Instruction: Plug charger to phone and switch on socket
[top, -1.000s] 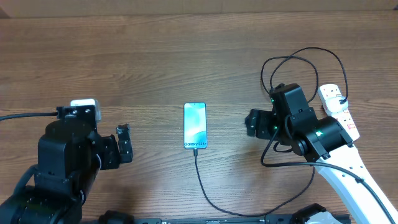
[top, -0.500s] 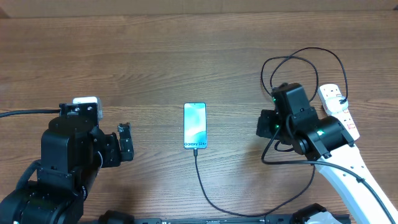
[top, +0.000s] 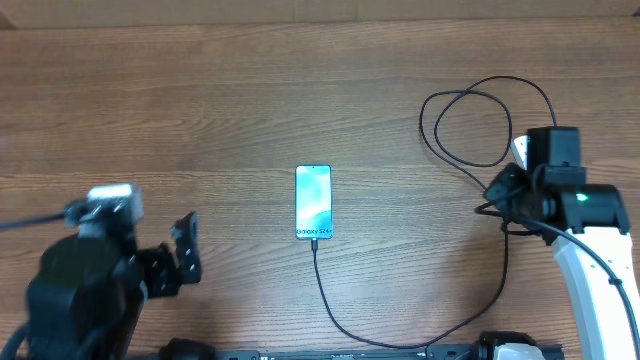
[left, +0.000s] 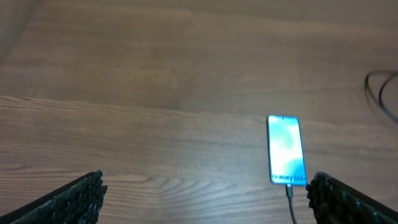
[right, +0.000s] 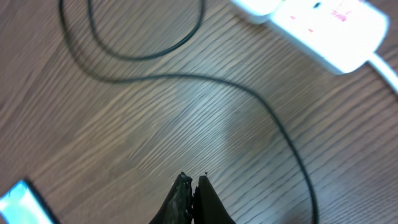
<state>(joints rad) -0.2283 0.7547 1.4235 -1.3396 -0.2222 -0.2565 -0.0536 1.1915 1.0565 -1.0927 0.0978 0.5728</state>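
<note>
The phone lies flat at the centre of the bench, long axis running up and down the overhead frame, its lit screen facing up and its printed end toward the bottom. The charger meets the middle of that lower short edge. From there the cable drops toward the bottom of the frame, curves right along the lower edge, climbs on the right side and closes into a wide loop in the upper right. The left wrist view shows the end of the cable touching the phone's near edge, though blur hides how deeply it is seated. The left tool is in the lower left of the overhead frame, well apart from the phone. Its fingers are spread wide at the two lower corners of the wrist view, with bare wood, the phone's lower end and the cable between them. The right arm is at the right edge of the overhead frame and covers most of the socket, which shows as a white sliver just above the wrist. In the right wrist view the socket lies in the upper right corner, blurred, with its white cord leaving at the right edge. The right tool has its tips pressed together with nothing between them. It hangs over bare wood near a curve of the charger and apart from the socket. A corner of the phone shows at the lower left of that view.
</note>
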